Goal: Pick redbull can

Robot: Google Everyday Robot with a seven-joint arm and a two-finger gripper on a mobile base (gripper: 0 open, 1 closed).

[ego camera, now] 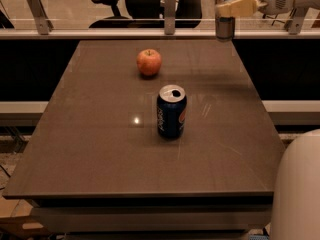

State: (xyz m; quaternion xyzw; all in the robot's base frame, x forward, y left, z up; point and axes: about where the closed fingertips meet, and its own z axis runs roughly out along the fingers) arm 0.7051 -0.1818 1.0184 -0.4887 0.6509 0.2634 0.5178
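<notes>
The redbull can [225,26], a slim silver can, hangs upright in the air at the top right, well above the table's far right corner. My gripper [233,5] is shut on its upper part, with a cream finger [241,6] across the front of it. The white arm reaches in from the right edge.
A wider dark blue Pepsi can [171,112] stands upright in the middle of the brown table [90,149]. A red apple [149,62] lies behind it. A railing with posts and office chairs run along the far side. A white part of the robot [297,189] fills the bottom right corner.
</notes>
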